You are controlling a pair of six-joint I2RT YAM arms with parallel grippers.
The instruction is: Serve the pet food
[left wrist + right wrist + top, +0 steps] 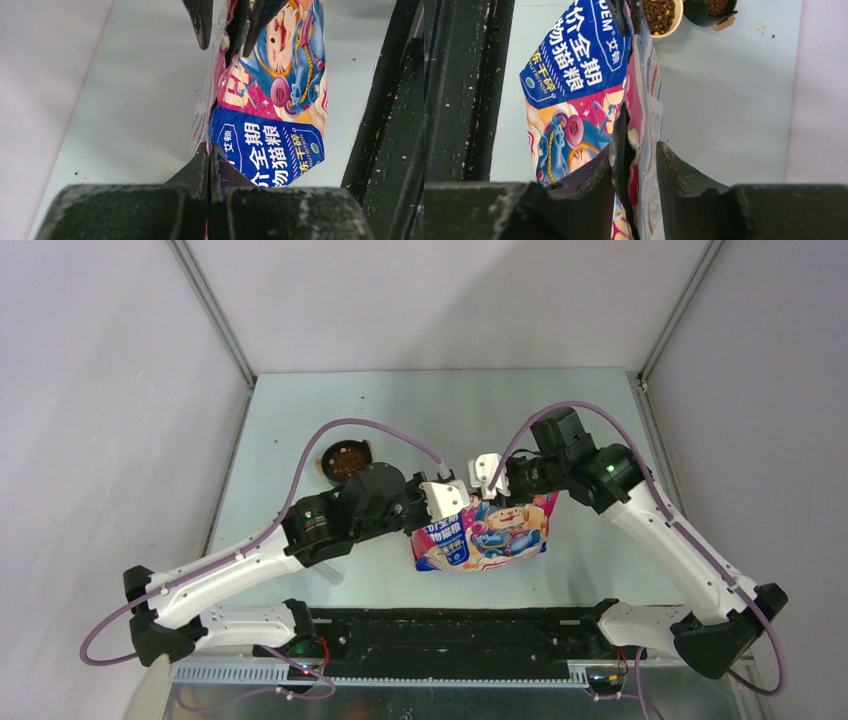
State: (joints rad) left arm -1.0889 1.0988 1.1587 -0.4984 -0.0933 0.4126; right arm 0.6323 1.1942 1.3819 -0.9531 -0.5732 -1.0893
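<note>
Pale green table [330, 400] boxed in by plain white walls [110, 390]; black rail [450, 630] along the near edge, both arm bases bolted to it.

Glossy cartoon bag [490, 535] hangs above mid-table just ahead of the rail, the two arms meeting over its far edge; blue panel toward the left arm, pink cartoon face toward the right.

Left gripper [445, 502]: fingers pressed tight together on the bag's corner, no gap showing; the wrist view has the foil edge pinched right at the tips [208, 150], the bag [270, 140] hanging out beyond them.

Right gripper [487, 475]: jaws partway apart, straddling the same upper edge farther along; from its own wrist [634, 147] one finger lies against the printed face, the other stands off the back wall; the bag's edge [574, 75] stands loose between them, not clamped.

Pet food [347, 461]: brown kibble in a round dark dish [327, 462] on the table, behind the left arm's forearm, apart from the bag; right wrist view shows more kibble [658, 11] in a cream bowl [676, 20] touching that dish, just past the bag's far end; a few stray crumbs on the table nearby.
</note>
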